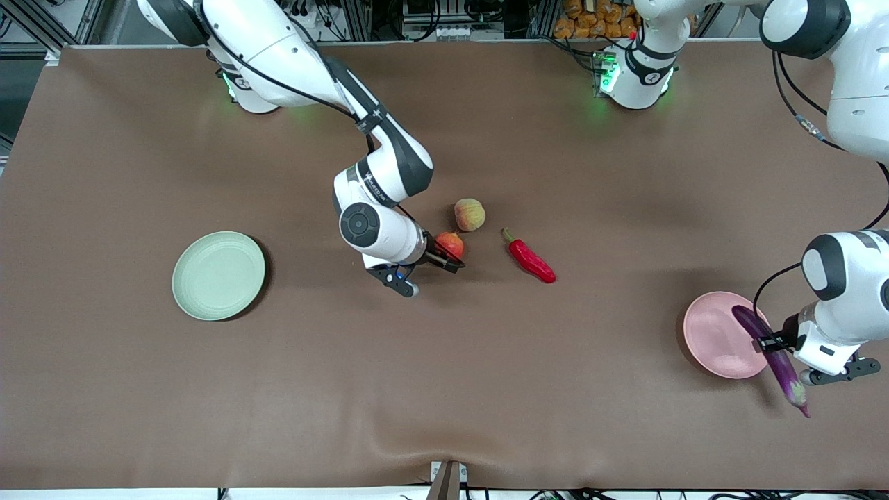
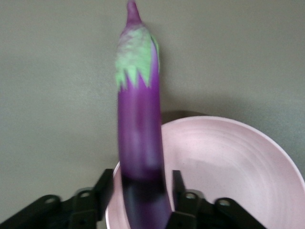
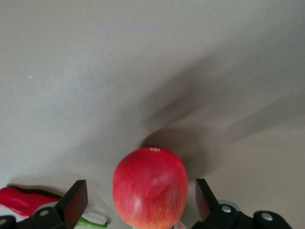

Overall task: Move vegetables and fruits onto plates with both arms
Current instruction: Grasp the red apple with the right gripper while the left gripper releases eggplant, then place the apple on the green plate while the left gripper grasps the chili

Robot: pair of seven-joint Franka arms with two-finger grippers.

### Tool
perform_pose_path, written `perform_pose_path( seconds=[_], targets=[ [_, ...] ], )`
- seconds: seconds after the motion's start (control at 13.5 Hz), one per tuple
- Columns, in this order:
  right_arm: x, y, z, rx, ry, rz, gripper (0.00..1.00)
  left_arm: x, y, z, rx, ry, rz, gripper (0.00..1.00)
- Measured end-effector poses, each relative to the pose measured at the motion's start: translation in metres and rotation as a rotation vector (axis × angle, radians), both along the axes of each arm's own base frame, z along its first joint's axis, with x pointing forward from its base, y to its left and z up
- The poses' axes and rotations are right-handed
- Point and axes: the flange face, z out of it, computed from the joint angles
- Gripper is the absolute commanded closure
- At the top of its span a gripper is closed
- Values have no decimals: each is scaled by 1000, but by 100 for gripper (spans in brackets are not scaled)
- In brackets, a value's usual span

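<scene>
Left tool point(image 1: 769, 342): my fingers flank the eggplant point(image 1: 771, 355) across the pink plate point(image 1: 715, 333) rim; grip uncertain.
Right tool point(image 1: 444, 258): spread wide around the apple point(image 1: 450, 244) on the table point(image 1: 444, 389).
Handling: probably light, glossy, slippery; take the round fruit at its widest.
Nearby: peach point(image 1: 469, 214), chili pepper point(image 1: 531, 255) close; green plate point(image 1: 218, 275) well apart.

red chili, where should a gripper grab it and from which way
Grip the red chili at its thick middle, coming straight down from above with the fingers closing across its width. It lies flat on the table, long and slim, on a slant with the green stem toward the peach. Its middle looks widest, and there is open table on both long sides for the fingers.
</scene>
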Motion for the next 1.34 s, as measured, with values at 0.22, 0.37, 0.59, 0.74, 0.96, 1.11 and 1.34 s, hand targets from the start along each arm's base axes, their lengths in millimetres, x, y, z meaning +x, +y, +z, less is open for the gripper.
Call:
perform_pose_path(
  seconds=[0.22,0.37,0.59,0.74,0.96,1.11,1.34],
  targets=[
    [-15,13,-16,-18,23,10,26,0,-3,10,0,7,-2,0],
    [-20,19,-25,-23,28,10,100,-2,-14,23,-10,40,-9,0],
    [-15,17,-23,-23,17,-2,100,-7,-75,70,-68,118,49,0],
    [1,2,-19,-28,15,-26,100,-16,-145,102,-99,168,135,0],
    [53,-64,13,-80,99,-7,100,-39,-266,111,-122,211,260,0],
    [89,-133,41,-99,121,57,100,-62,-341,91,-75,232,315,0],
    [119,-227,66,-97,120,133,100,-94,-420,50,0,209,439,0]
  ],
)
